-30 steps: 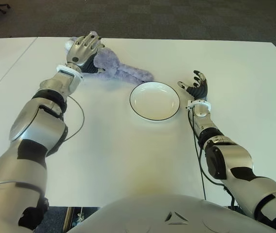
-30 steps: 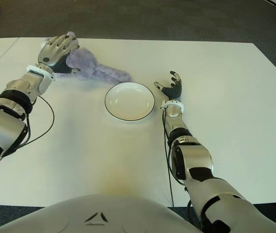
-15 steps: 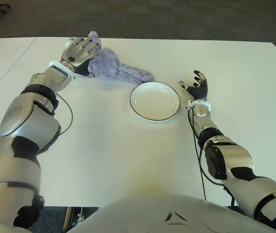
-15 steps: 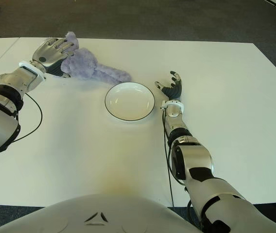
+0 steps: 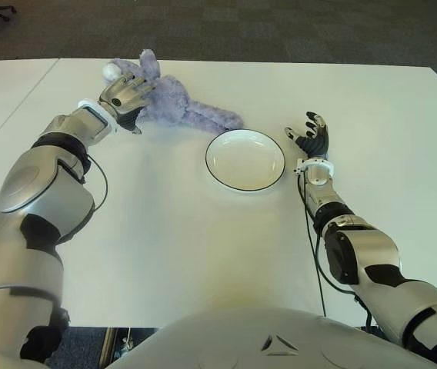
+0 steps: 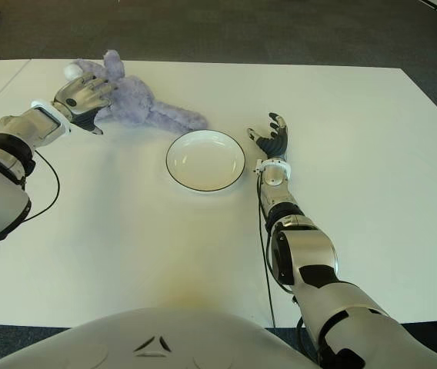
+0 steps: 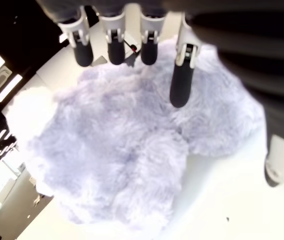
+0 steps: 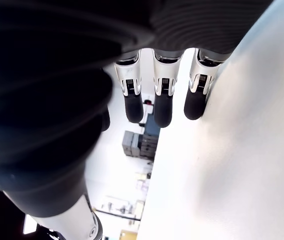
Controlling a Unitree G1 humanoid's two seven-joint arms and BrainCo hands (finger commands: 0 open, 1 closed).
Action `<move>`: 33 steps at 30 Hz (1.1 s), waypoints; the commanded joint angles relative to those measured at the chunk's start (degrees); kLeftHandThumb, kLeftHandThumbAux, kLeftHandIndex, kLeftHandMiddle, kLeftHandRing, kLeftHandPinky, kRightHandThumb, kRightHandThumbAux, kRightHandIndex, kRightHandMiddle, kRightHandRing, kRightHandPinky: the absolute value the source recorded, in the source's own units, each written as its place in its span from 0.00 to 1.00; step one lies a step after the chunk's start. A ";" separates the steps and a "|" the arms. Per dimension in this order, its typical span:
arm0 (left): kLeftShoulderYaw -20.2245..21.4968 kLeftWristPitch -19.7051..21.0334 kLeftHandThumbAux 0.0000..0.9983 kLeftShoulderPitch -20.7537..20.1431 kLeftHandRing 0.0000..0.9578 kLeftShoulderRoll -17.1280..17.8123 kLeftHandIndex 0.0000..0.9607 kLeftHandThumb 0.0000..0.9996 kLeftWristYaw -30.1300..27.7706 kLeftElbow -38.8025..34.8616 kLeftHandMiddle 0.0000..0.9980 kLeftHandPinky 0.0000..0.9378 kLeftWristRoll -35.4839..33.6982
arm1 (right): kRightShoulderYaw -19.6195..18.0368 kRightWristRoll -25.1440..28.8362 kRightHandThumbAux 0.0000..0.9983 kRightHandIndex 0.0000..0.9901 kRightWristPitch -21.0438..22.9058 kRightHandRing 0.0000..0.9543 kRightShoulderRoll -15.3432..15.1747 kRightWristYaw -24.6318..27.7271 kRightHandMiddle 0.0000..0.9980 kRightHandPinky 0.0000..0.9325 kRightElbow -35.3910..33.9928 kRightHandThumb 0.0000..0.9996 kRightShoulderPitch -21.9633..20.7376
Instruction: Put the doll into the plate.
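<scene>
Doll (image 5: 178,106) ×1 | plate (image 5: 245,160) ×1, empty | left hand (image 5: 124,96) over doll, fingers spread

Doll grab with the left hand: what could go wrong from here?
The left hand is open over the doll's tail end, so a lift may leave the head and long ears trailing. That trailing end lies close to the plate and could nudge it. The right hand stands beside the plate's right rim.
</scene>
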 commanded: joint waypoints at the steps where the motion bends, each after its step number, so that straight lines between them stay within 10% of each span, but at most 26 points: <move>1: 0.49 1.74 0.55 -1.09 0.00 -1.40 0.30 0.01 -5.61 1.00 0.00 0.00 -0.54 | 0.04 -0.31 0.87 0.16 6.85 0.10 3.73 1.32 0.12 0.11 6.59 0.24 10.48; 33: 12.25 5.11 0.62 3.14 0.00 -12.05 0.18 0.00 -11.11 0.92 0.00 0.00 -13.09 | -0.07 -0.15 0.87 0.16 5.66 0.09 4.10 1.79 0.11 0.11 6.47 0.23 11.69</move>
